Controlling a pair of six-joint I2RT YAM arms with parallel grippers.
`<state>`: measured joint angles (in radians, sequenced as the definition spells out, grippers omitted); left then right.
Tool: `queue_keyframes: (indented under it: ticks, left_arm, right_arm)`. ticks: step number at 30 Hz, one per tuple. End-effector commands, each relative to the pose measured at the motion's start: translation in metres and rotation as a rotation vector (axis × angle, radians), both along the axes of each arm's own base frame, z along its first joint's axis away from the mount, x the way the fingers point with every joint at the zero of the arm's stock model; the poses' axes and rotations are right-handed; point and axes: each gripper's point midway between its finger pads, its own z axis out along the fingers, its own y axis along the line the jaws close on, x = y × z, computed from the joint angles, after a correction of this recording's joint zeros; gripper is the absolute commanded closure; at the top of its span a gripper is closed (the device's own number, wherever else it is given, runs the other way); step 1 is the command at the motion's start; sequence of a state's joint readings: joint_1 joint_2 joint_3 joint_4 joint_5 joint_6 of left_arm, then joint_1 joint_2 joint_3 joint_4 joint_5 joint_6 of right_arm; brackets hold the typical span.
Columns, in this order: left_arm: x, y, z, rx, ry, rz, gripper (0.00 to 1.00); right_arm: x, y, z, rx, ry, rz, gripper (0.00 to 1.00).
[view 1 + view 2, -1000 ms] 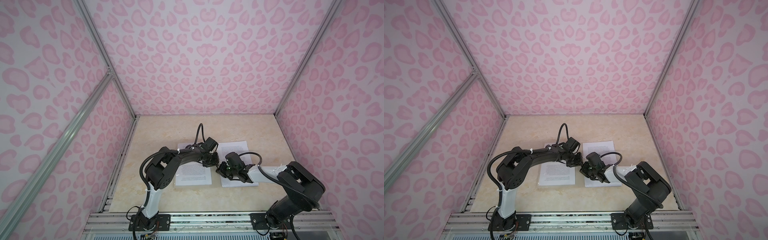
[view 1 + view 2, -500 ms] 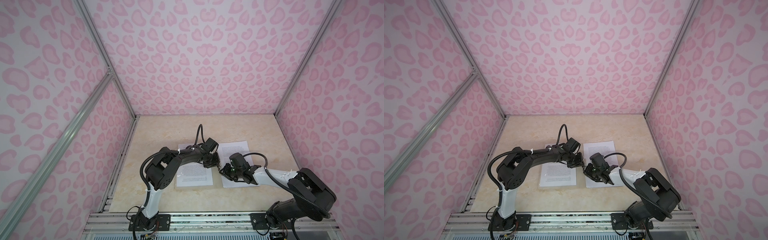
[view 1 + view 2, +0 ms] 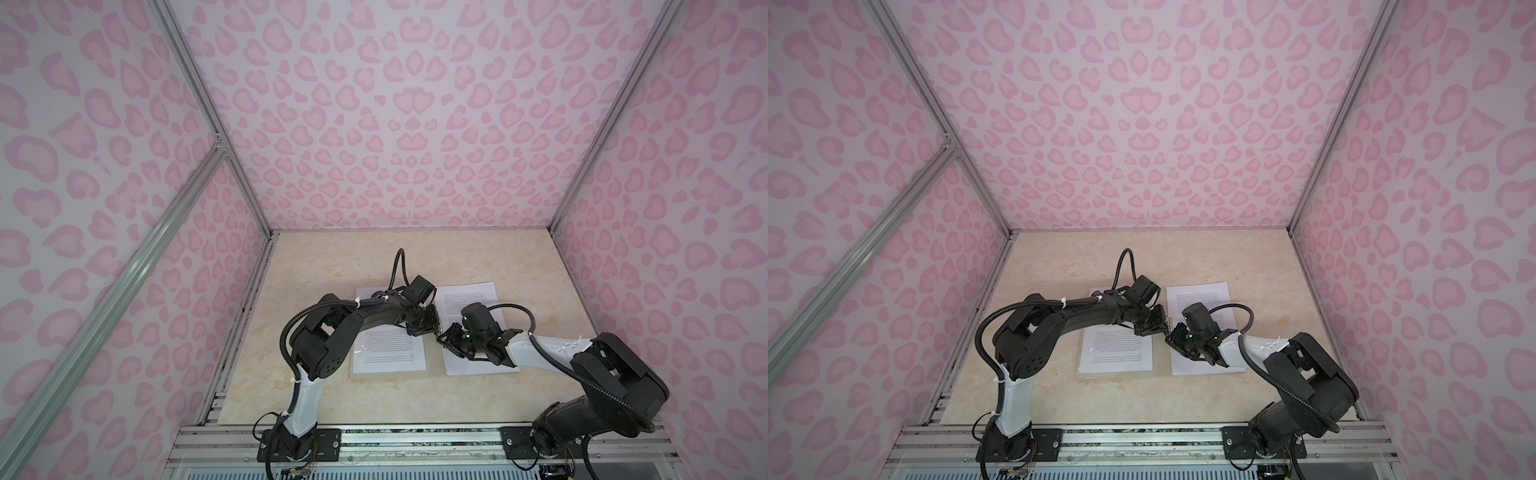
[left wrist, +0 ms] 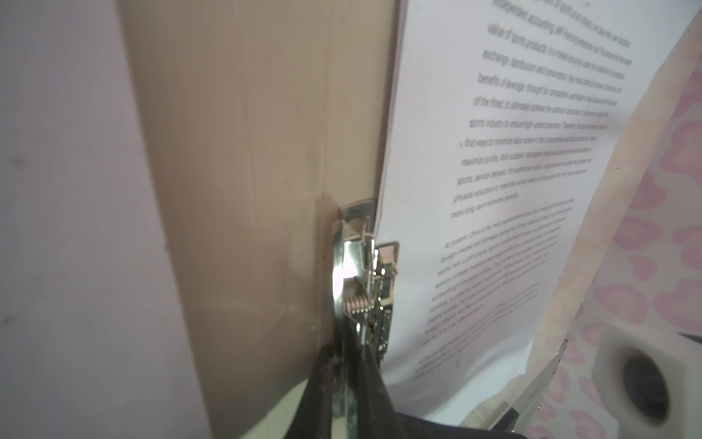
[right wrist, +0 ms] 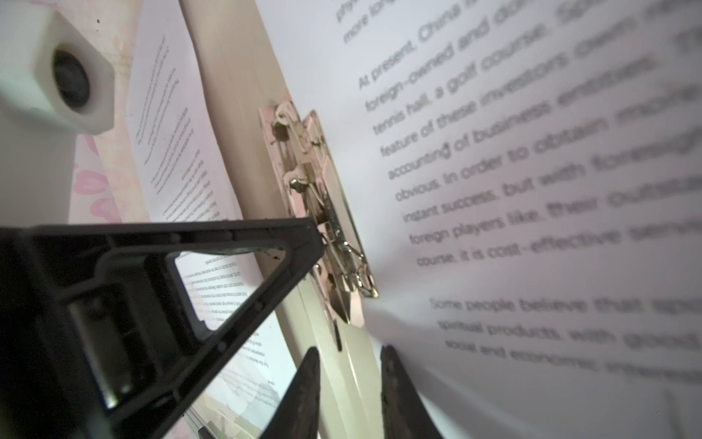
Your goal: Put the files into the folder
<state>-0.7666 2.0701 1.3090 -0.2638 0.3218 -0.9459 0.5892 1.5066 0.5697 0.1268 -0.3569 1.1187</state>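
The folder (image 3: 433,362) lies open and flat on the table, beige like the tabletop. White printed files lie on both halves, one sheet (image 3: 388,353) on the left and one sheet (image 3: 469,297) on the right. In the left wrist view my left gripper (image 4: 347,342) is shut on the lever of the metal clip (image 4: 364,273) at the folder's (image 4: 247,152) spine, beside a text sheet (image 4: 494,171). My right gripper (image 5: 349,361) is open, with bare folder (image 5: 235,114) spine between its fingers, just short of the clip (image 5: 315,182). In both top views the two grippers meet tip to tip, my left gripper (image 3: 1165,328) and my right gripper (image 3: 1170,338).
Pink patterned walls (image 3: 415,124) enclose the marble table (image 3: 415,257) on three sides. An aluminium rail (image 3: 415,436) with both arm bases runs along the near edge. The left arm's black finger (image 5: 266,243) crosses the right wrist view.
My right gripper has opened and drawn back a little to the right, its arm swinging outward. The left gripper has stayed shut on the clip.
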Motion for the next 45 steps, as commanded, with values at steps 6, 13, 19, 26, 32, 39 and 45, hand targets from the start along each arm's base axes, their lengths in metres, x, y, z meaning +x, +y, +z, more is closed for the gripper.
queue_keyframes:
  ticks: [6,13,19,26,32,39,45]
  left_arm:
    - [-0.024,0.054,-0.041,0.262,0.097,0.052,0.9]
    - [-0.025,0.055,-0.042,0.263,0.098,0.056,0.9]
    - [-0.025,0.056,-0.042,0.262,0.097,0.057,0.9]
    - [-0.025,0.056,-0.042,0.263,0.094,0.058,0.89]
    - [-0.026,0.057,-0.043,0.265,0.101,0.057,0.77]
    - [-0.028,0.056,-0.043,0.255,0.103,0.049,0.69]
    - [-0.033,0.048,-0.049,0.217,0.131,0.038,0.72]
  right_arm:
    - [0.006,0.003,-0.006,-0.002,0.005,-0.008,0.84]
    - [0.007,0.0,-0.009,-0.014,0.01,-0.027,0.96]
    - [0.005,-0.006,-0.017,-0.037,0.035,-0.04,1.0]
    - [-0.009,-0.031,-0.043,-0.155,0.146,-0.094,1.0]
    - [-0.016,-0.043,-0.055,-0.226,0.194,-0.114,1.0]
    - [-0.017,-0.053,-0.062,-0.284,0.215,-0.118,1.0]
    - [-0.004,-0.042,-0.057,-0.276,0.2,-0.089,1.0]
